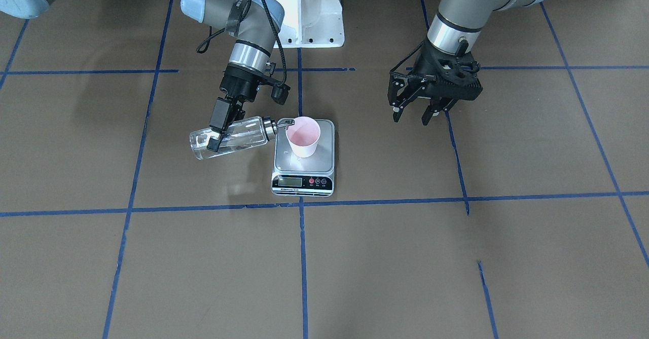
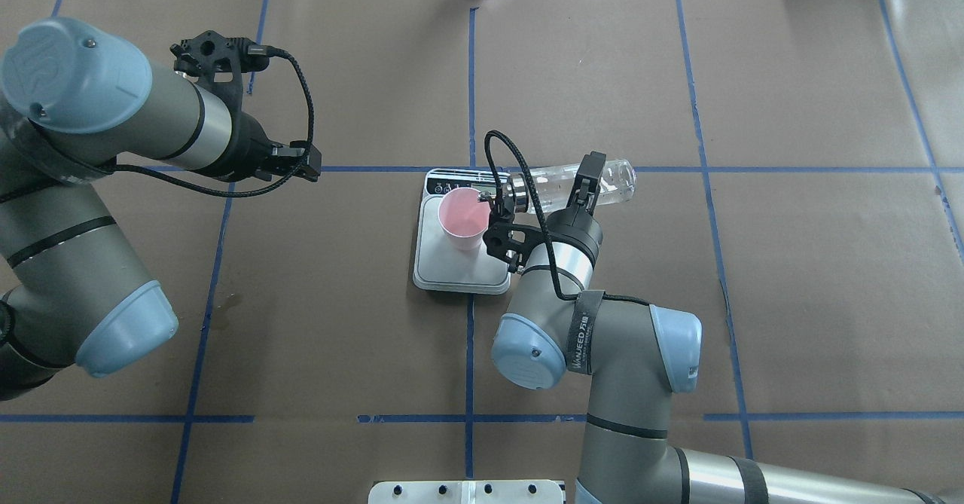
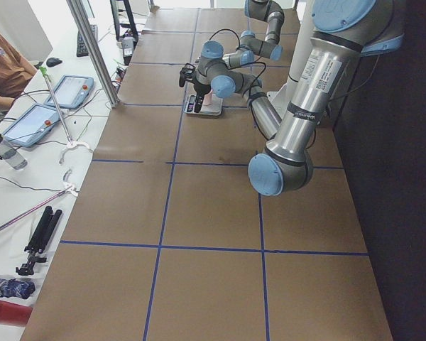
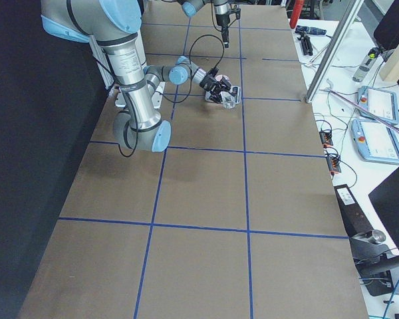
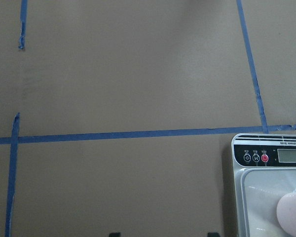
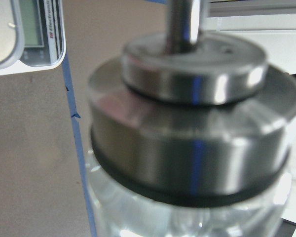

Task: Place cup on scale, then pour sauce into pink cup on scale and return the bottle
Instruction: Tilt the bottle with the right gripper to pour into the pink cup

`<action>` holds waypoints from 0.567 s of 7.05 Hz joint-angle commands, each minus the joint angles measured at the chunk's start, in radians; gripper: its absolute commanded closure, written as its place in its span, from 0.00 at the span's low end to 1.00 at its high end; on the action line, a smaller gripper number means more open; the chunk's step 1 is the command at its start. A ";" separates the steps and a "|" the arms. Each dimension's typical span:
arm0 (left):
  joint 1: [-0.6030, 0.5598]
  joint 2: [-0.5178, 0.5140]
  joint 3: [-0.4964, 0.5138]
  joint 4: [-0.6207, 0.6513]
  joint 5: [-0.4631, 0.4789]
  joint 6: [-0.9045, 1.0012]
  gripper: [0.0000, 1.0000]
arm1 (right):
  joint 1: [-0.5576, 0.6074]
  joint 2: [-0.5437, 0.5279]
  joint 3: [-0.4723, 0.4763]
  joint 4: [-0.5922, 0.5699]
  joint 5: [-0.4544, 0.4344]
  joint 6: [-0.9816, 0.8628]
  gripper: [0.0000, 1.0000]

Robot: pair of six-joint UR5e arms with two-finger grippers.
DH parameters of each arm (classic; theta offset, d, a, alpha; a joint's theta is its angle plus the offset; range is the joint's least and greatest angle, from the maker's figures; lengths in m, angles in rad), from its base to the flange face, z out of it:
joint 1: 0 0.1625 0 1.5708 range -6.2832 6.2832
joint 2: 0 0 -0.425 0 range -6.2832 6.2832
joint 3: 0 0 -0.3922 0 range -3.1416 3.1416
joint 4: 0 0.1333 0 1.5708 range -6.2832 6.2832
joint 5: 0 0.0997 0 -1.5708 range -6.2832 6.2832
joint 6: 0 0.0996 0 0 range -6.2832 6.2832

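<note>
The pink cup (image 1: pixel 303 136) stands upright on the silver scale (image 1: pixel 302 182), near its middle in the front view. My right gripper (image 1: pixel 217 135) is shut on the clear glass bottle (image 1: pixel 238 136) and holds it tipped almost level. The silver spout (image 1: pixel 285 122) sits at the cup's rim. I cannot tell whether the clear sauce is flowing. From overhead the bottle (image 2: pixel 614 180) lies right of the cup (image 2: pixel 462 218). The cap (image 6: pixel 192 128) fills the right wrist view. My left gripper (image 1: pixel 411 118) is open and empty, well off to the side of the scale.
The table is brown paper with a grid of blue tape lines (image 1: pixel 300 258). The white robot base (image 1: pixel 304 9) stands behind the scale. The left wrist view shows the scale's corner (image 5: pixel 266 148) and the cup's edge (image 5: pixel 293 217). Tablets (image 3: pixel 28 121) lie on a side desk.
</note>
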 commanded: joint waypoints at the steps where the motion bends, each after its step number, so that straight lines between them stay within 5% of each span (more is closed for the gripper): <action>1: 0.000 0.000 0.000 -0.001 0.000 -0.001 0.33 | 0.005 0.009 -0.011 -0.002 -0.010 -0.050 1.00; 4: 0.000 0.002 0.002 -0.001 0.003 0.003 0.33 | 0.008 0.019 -0.036 -0.002 -0.085 -0.165 1.00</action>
